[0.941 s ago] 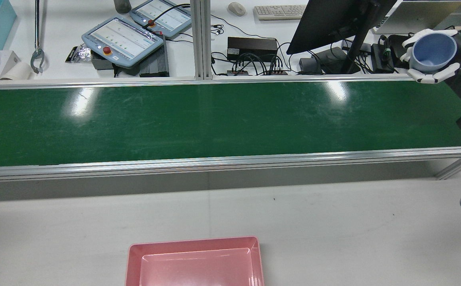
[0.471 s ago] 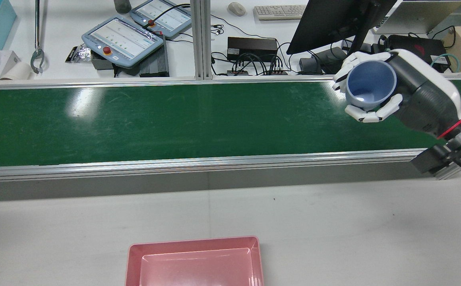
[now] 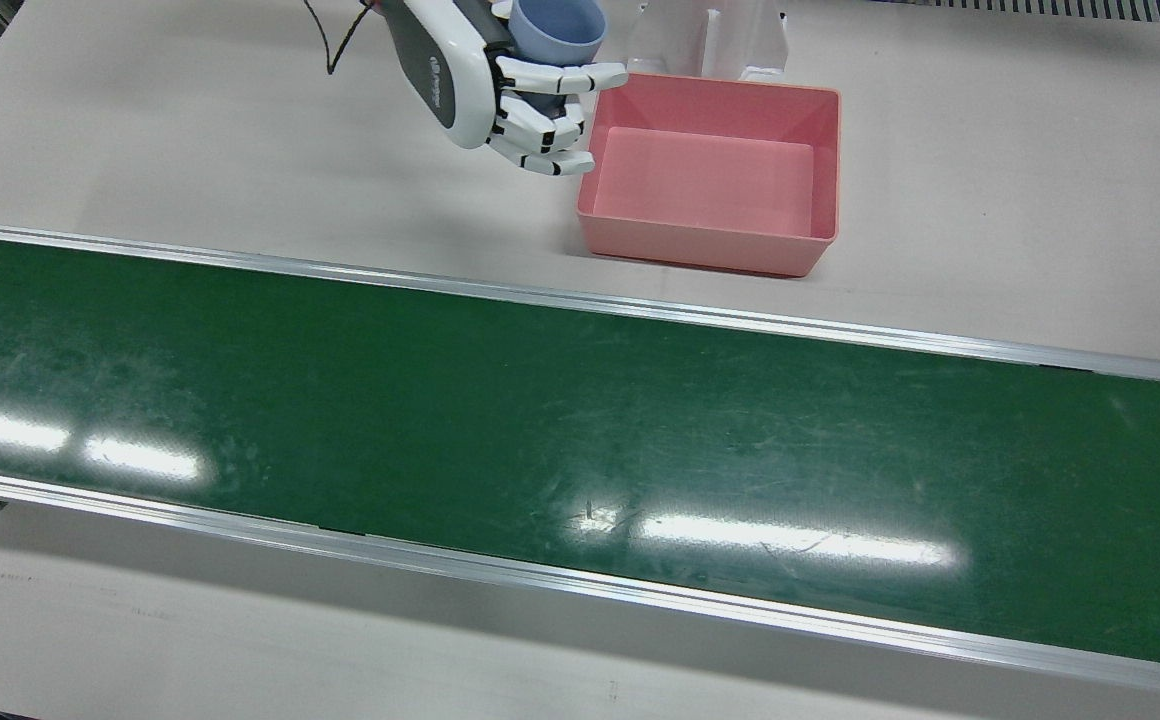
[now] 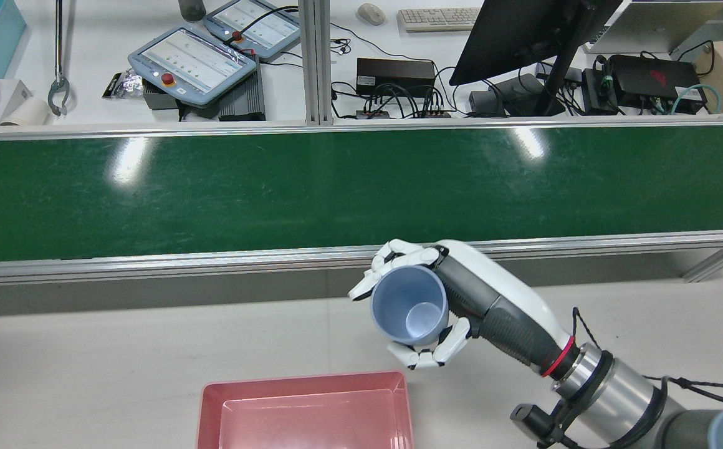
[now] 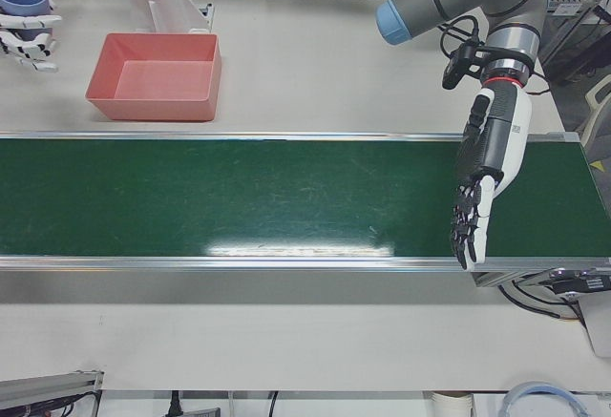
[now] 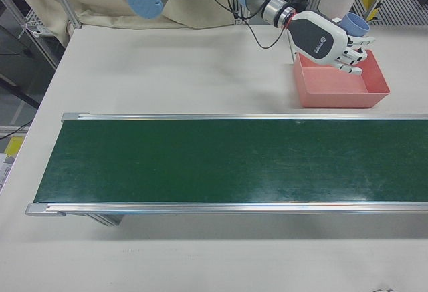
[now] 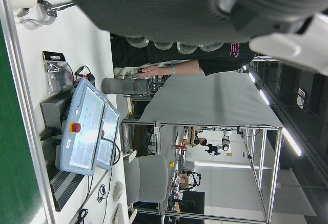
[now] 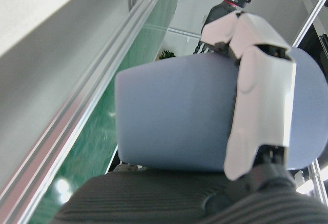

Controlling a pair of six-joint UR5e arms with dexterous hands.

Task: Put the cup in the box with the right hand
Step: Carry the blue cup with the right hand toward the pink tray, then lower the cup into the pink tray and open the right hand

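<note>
Rear view: right hand (image 4: 427, 305), fingers (image 4: 399, 252) wrapped round the blue cup (image 4: 409, 305), beside pink box (image 4: 304, 411).

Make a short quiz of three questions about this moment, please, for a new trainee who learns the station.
1. True or false: the blue cup already rests inside the pink box.
2. Which hand holds the cup? A) left hand B) right hand C) neither
3. Fill in: the left hand hangs with its fingers apart above the green ______.

Key:
1. False. The right hand holds the cup in the air, beside the box's corner.
2. B
3. Belt. This hand holds nothing.
</note>
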